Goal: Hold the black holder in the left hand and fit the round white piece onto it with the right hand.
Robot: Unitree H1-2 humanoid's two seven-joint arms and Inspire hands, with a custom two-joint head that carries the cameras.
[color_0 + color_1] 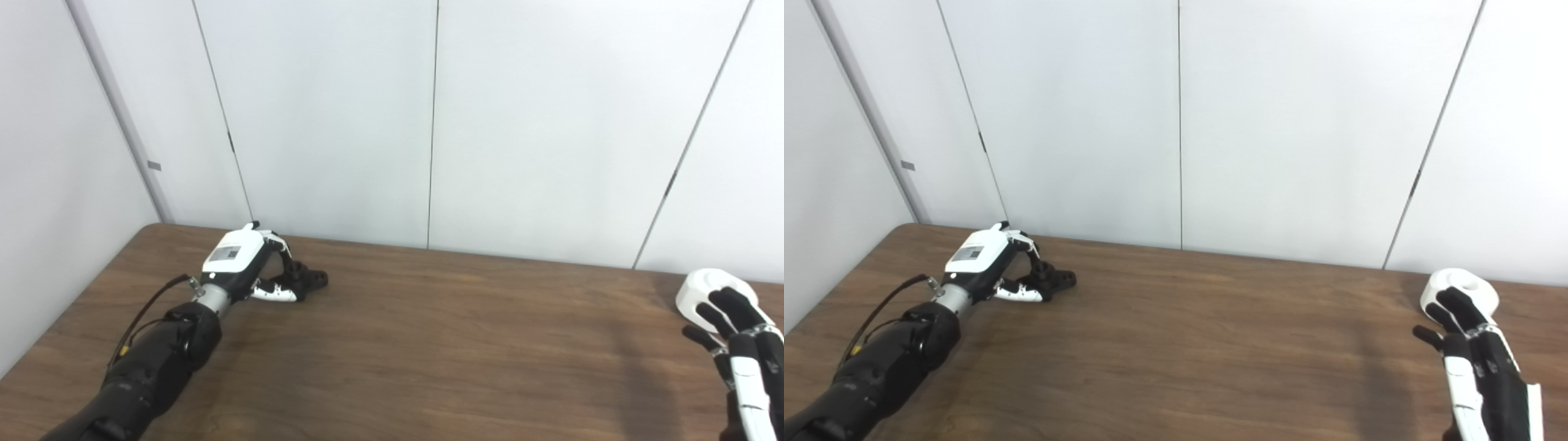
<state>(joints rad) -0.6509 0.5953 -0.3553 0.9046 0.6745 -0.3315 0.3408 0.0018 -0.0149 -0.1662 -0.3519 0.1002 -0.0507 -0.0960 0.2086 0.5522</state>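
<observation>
The black holder (309, 279) lies on the brown table (429, 349) at the back left. My left hand (245, 263) is curled round its near end, fingers over the top and thumb below, so only the far end sticks out to the right. At the far right rests the round white piece (1464, 285), a low puck with a dimple on top. My right hand (1476, 361) stands just in front of it with fingers spread, and the fingertips overlap its near edge. Nothing is held in that hand.
Pale wall panels (331, 122) rise directly behind the table's back edge and along its left side. The holder and the white piece lie far apart, close to the back wall, with bare wood between them.
</observation>
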